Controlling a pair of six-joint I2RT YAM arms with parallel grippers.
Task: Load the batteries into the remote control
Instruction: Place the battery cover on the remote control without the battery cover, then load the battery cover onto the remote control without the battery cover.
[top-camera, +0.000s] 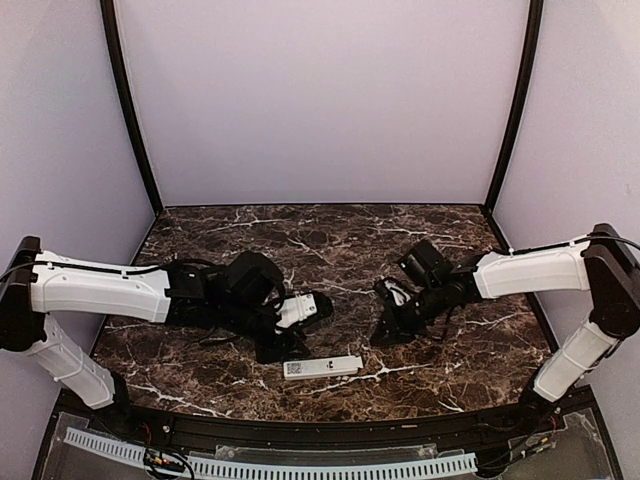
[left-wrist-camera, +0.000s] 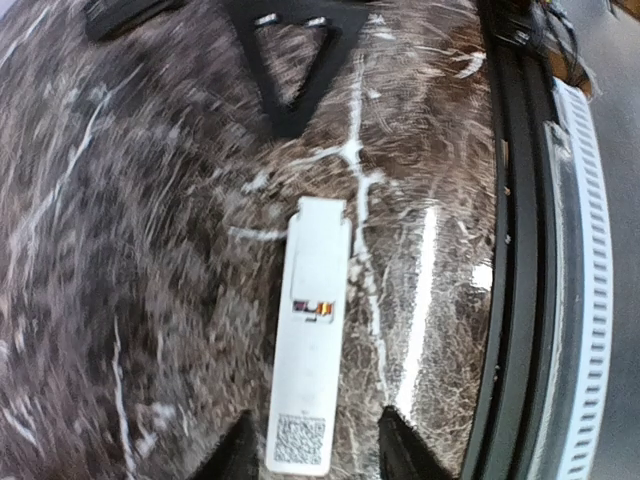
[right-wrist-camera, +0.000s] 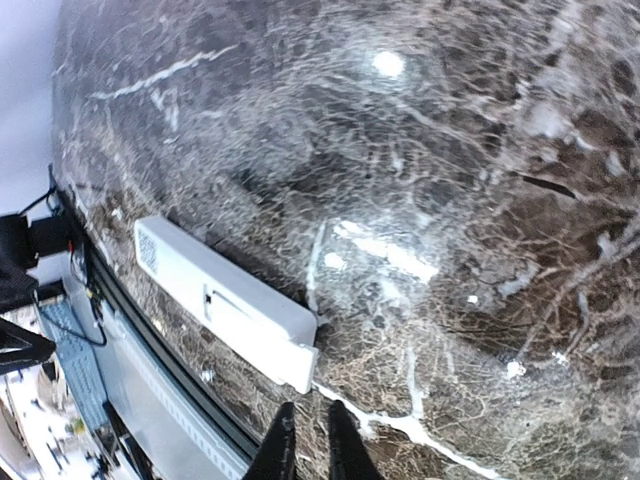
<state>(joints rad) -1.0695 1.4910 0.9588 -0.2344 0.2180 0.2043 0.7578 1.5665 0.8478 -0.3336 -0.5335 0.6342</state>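
White remote (top-camera: 322, 367) lies back-up on the table (top-camera: 200, 350). Left hand (left-wrist-camera: 312, 455) spread over it, right hand (right-wrist-camera: 310, 440) nearly closed, empty. Next: sliding the battery cover shut.

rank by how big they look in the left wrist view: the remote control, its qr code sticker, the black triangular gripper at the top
1. remote control, the longest by far
2. black triangular gripper, shorter but wider; it lies farther from the camera, so its true size is unsure
3. QR code sticker, clearly the smallest
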